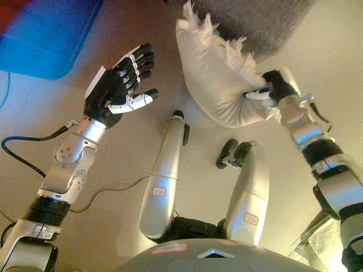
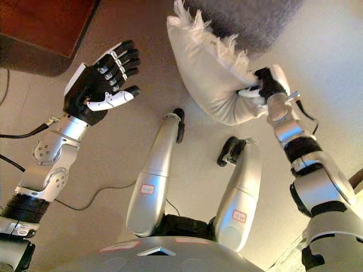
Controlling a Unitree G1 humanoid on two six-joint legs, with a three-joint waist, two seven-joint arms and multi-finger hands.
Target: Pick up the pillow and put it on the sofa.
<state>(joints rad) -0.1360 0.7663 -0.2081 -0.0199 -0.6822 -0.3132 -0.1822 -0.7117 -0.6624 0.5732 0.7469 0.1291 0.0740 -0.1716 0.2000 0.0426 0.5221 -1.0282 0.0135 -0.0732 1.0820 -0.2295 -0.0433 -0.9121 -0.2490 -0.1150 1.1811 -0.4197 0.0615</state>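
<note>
Pillow (image 1: 218,79): cream-white, fringed edge, squashed and tilted, off floor, lower corner pinched in right hand (image 1: 279,86). Upper end against grey sofa (image 1: 255,20) front.

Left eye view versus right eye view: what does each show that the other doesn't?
Only the left eye view shows blue glare at upper left. Only the right eye view shows the dark reddish-brown surface in that corner without the glare. Both show the right robot hand gripping the white fringed pillow off the floor, the left robot hand open, and grey upholstery above.

Dim, warm indoor light with soft shadows, slightly blurred
</note>
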